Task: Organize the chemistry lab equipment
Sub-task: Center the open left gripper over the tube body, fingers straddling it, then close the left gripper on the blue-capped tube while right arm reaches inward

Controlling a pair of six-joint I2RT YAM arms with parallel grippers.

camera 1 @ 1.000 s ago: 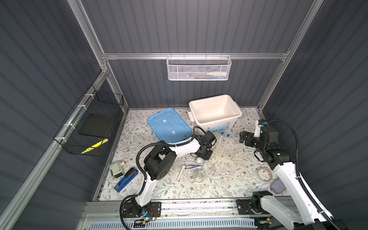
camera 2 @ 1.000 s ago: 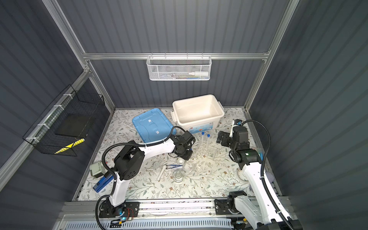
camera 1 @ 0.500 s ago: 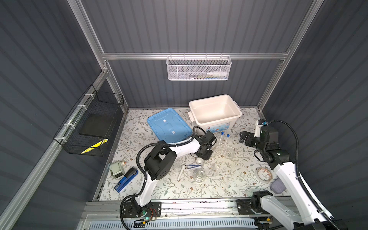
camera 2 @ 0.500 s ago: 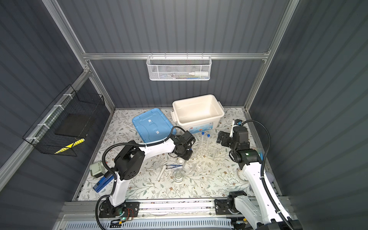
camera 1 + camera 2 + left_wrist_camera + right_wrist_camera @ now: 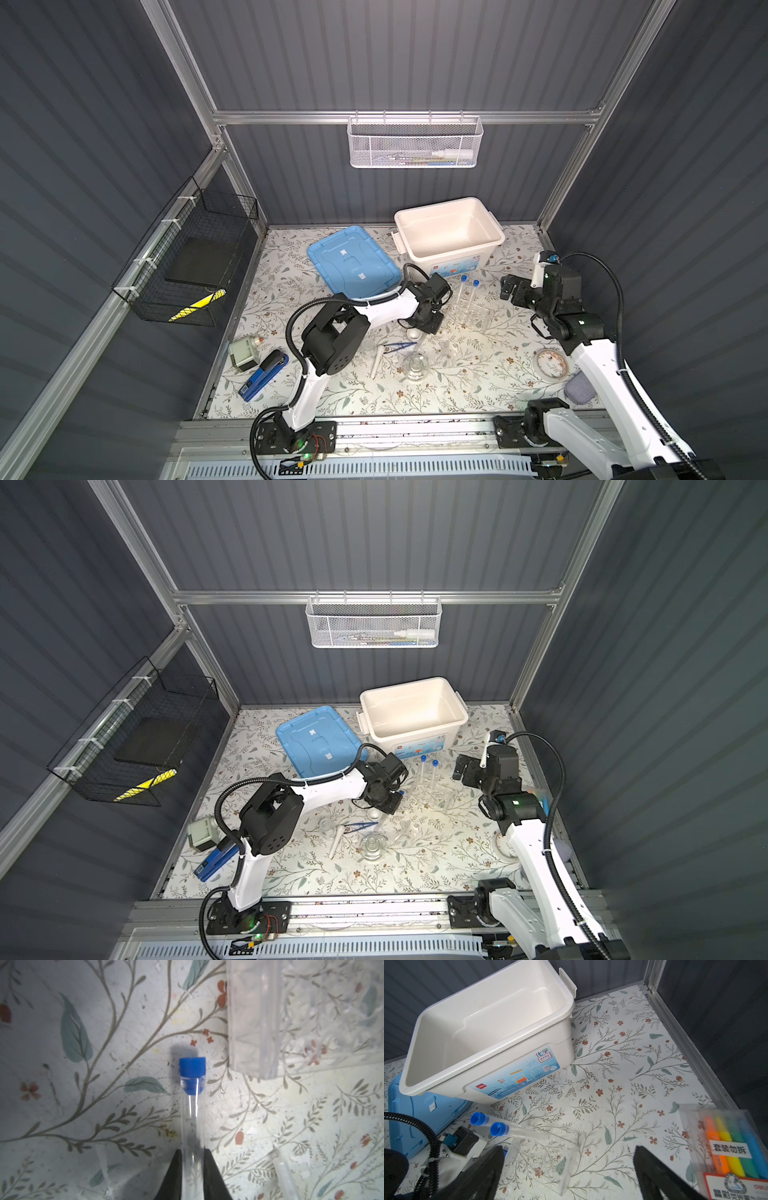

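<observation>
My left gripper (image 5: 192, 1155) is shut on a clear blue-capped test tube (image 5: 192, 1070), low over the floral mat beside the clear plastic tube rack (image 5: 253, 1022). In both top views this gripper (image 5: 426, 322) (image 5: 384, 802) sits left of the rack (image 5: 471, 318), where two capped tubes (image 5: 468, 291) stand. A small white bowl (image 5: 413, 333), blue tweezers (image 5: 399, 345), a white pestle (image 5: 377, 361) and clear glass vessels (image 5: 414, 365) lie in front of it. My right gripper (image 5: 509, 289) (image 5: 569, 1167) hangs open and empty just right of the rack (image 5: 542, 1159).
An open white bin (image 5: 457, 262) stands at the back, with its blue lid (image 5: 353, 262) to the left. A blue-black stapler (image 5: 264, 374) and a small grey device (image 5: 243, 353) lie at the left edge. A marker pack (image 5: 733, 1142) and a tape roll (image 5: 550, 363) lie on the right.
Both arms stay where they were. The left gripper's jaws have drawn closer together on the test tube.
</observation>
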